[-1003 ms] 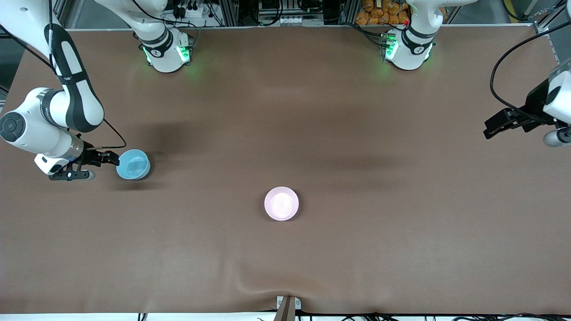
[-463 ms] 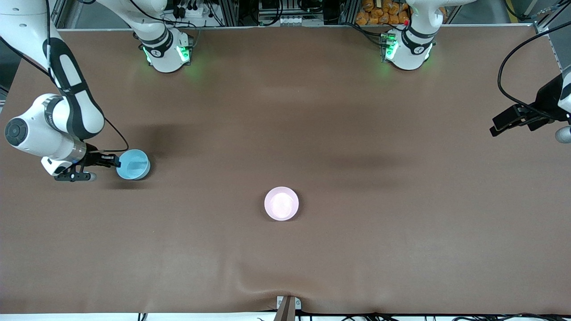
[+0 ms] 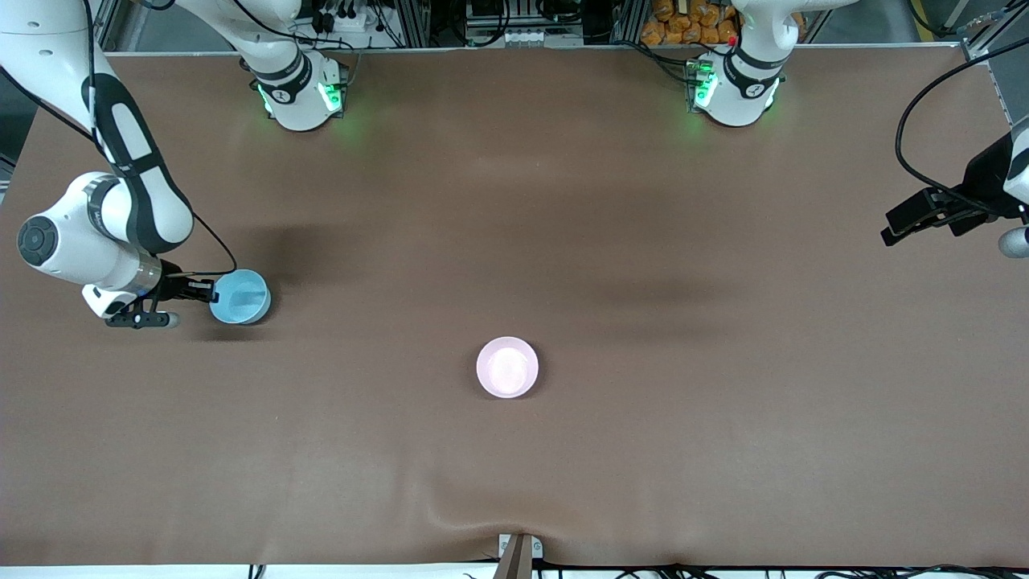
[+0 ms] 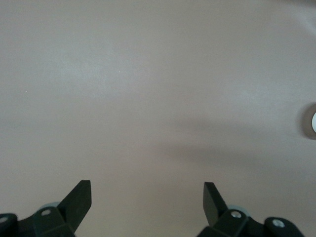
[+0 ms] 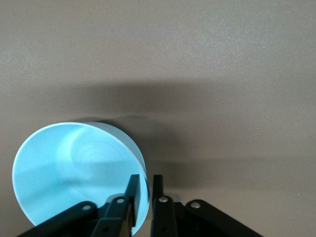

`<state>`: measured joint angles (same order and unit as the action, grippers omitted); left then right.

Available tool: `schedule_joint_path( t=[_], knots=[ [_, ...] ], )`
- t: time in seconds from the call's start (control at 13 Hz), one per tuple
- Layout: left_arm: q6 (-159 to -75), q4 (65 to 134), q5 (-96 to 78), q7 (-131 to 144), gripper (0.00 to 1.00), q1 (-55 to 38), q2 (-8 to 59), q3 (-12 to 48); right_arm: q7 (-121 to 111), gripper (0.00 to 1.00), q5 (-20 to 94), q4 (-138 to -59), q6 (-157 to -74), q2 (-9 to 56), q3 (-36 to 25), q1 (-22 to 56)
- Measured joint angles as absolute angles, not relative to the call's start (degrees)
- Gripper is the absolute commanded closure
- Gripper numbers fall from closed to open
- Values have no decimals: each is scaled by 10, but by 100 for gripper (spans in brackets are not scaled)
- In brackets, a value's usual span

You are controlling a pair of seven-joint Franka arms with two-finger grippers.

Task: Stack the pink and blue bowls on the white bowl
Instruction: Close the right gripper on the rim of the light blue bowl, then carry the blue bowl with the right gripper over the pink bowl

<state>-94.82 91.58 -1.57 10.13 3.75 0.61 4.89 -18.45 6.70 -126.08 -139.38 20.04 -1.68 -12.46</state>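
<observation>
The right gripper (image 3: 211, 290) is closing on the blue bowl (image 3: 240, 296), its two fingers astride the bowl's wall at the rim, one inside and one outside. In the right wrist view the fingers (image 5: 131, 195) stand close together with only the thin wall of the blue bowl (image 5: 74, 173) between them. The bowl is at the right arm's end of the table (image 3: 563, 241); I cannot tell whether its base touches the table or is just off it. With the bowl's centre as a clock in the front view, the grip sits at about 9 o'clock.

The left gripper (image 4: 146, 197) has its fingers spread wide apart and holds nothing; only bare table shows between them. In the front view the left arm waits at the left arm's end of the table, cut off by the frame's edge, but the gripper itself is plain to see there.

The pink bowl (image 3: 507, 367) stands upright near the middle of the table, nearer to the front camera than the blue bowl and well apart from it, at roughly 4 o'clock from it. Whether another bowl sits under the pink one cannot be told. At the edge of the left wrist view a small pale round thing (image 4: 312, 123) is cut off and cannot be identified.

No readable writing or labels show on the bowls or grippers.
</observation>
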Motion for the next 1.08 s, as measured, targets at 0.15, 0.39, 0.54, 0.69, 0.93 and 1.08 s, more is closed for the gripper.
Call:
schedule_joint_path(
  t=[0.15,0.39,0.54,0.69,0.93,1.08],
  knots=[
    [-948,916,-23,101,0,37,2,49,-186,100,68,-1261,-1394,199,-16,-125],
    [-943,916,-25,101,0,38,-2,49,-187,100,72,-1260,-1385,198,-12,-119],
    [-943,916,-25,101,0,38,-2,49,-188,100,102,-1254,-1358,193,-10,-109],
    [-943,917,-25,101,0,37,-2,50,-181,100,123,-1242,-1320,180,-9,-87],
    [-938,917,-25,101,0,37,-4,50,-80,100,126,-1206,-1252,154,-7,-35],
    [-936,917,-25,101,0,37,-7,50,1,100,126,-1172,-1220,148,-4,9]
  ],
)
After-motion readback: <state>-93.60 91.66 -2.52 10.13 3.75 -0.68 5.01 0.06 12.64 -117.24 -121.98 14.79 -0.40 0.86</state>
